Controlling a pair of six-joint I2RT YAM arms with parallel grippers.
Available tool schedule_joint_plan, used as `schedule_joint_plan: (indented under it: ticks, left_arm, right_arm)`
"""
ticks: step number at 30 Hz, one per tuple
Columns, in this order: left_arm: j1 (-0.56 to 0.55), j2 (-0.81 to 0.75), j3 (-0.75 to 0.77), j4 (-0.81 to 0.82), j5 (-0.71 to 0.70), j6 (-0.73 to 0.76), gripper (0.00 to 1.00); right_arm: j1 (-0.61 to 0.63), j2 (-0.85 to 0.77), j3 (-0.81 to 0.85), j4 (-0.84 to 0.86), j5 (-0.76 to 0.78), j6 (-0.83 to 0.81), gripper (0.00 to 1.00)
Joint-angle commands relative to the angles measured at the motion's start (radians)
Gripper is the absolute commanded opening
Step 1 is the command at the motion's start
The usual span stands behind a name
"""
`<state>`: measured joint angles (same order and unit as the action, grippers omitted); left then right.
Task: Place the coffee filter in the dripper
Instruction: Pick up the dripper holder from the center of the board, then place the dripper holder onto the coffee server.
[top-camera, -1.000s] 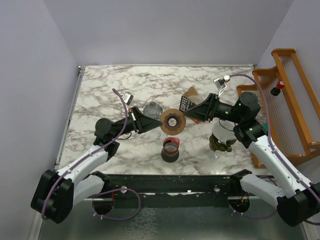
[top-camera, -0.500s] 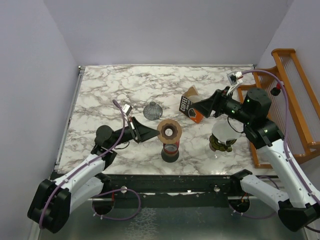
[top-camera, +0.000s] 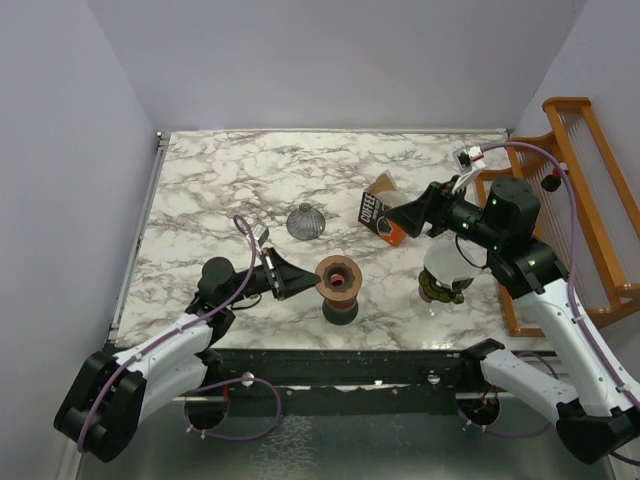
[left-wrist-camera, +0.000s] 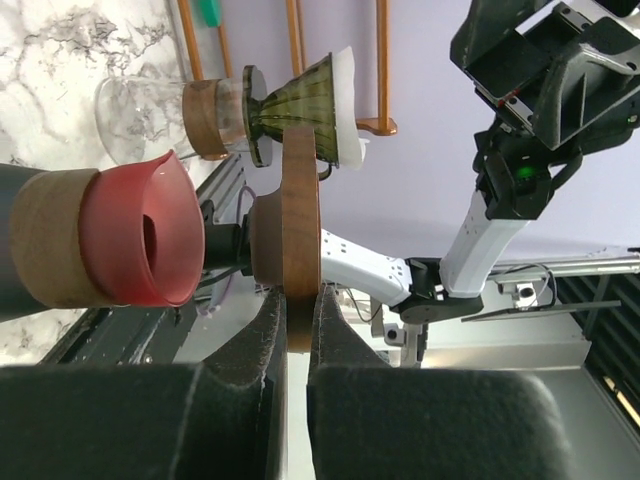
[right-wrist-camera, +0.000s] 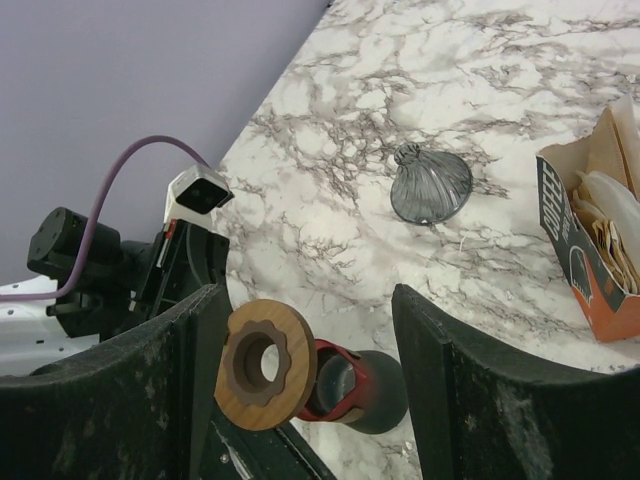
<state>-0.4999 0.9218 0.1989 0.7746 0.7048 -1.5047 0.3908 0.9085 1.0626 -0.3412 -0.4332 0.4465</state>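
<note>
The wooden disc (left-wrist-camera: 300, 215) is clamped at its edge by the closed left gripper (left-wrist-camera: 298, 300), close over the red-mouthed cup (left-wrist-camera: 140, 235). The coffee filter (left-wrist-camera: 343, 100) is seated in the green dripper (left-wrist-camera: 295, 95), well to that gripper's right and in front of the right gripper (right-wrist-camera: 308, 295), whose jaws are spread wide beside the carton (right-wrist-camera: 580, 260).

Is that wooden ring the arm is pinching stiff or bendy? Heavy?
Likely stiff: the wooden ring shows no bend though the left gripper pinches only its rim. It looks thin, so probably light. Round, it might roll if dropped.
</note>
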Motion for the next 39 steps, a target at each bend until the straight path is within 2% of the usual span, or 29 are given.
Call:
schedule_joint_plan:
  ticks: [1, 39]
  left_arm:
    - [-0.005, 0.025, -0.022, 0.022, -0.03, -0.007, 0.0]
    - [-0.04, 0.207, -0.023, 0.106, -0.02, 0.024, 0.0]
  right_arm:
    - [-0.004, -0.019, -0.012, -0.015, 0.022, -0.017, 0.72]
    - [-0.004, -0.031, -0.033, -0.009, 0.014, -0.012, 0.72]
